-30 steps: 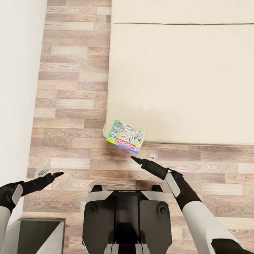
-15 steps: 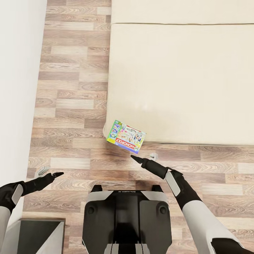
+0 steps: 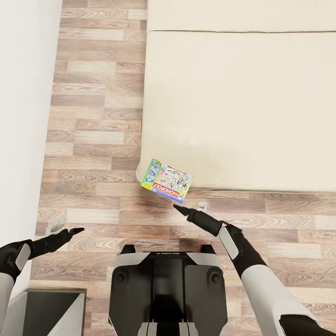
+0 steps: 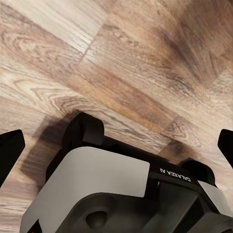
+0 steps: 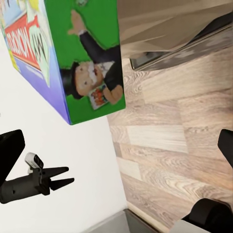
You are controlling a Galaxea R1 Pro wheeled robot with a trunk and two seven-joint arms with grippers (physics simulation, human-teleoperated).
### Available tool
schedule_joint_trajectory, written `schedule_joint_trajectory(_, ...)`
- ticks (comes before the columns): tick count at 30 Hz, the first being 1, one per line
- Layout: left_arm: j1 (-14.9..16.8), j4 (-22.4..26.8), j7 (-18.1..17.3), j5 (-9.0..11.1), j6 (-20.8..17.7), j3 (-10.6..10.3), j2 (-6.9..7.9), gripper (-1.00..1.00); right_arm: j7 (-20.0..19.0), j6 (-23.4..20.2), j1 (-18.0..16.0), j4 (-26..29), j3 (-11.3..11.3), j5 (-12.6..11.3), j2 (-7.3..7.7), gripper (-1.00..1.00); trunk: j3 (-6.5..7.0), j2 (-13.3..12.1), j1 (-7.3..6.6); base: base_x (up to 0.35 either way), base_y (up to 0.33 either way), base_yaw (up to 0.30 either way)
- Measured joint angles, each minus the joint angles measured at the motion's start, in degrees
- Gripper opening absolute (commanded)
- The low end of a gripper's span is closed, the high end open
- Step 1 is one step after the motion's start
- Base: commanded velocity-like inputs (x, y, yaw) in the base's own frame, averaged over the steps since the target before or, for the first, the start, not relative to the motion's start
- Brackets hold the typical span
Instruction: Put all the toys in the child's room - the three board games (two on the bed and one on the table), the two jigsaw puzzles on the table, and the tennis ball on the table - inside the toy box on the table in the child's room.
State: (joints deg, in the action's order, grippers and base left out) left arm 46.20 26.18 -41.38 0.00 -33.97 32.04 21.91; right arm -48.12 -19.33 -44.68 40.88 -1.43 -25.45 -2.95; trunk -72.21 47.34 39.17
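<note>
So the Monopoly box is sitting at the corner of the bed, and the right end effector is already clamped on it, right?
Not quite. The Monopoly box is at the corner of the bed, but the right end effector is not clamped on it. The head view shows its tip just short of the box's near edge, and the right wrist view shows both fingers spread wide with the box ahead of them.
</note>
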Motion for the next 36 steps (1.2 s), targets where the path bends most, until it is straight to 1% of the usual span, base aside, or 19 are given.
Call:
schedule_joint_trajectory(29,0.0,0.0,0.0,-0.1,0.0,0.0,0.0,1.0,0.0,0.1,0.0,0.0,0.0,0.0,0.0,1.0,0.0,0.0,0.0,0.01,0.0,0.0)
schedule_joint_trajectory(36,0.0,0.0,0.0,-0.1,0.0,0.0,0.0,1.0,0.0,0.1,0.0,0.0,0.0,0.0,0.0,1.0,0.0,0.0,0.0,0.001,0.053,0.0)
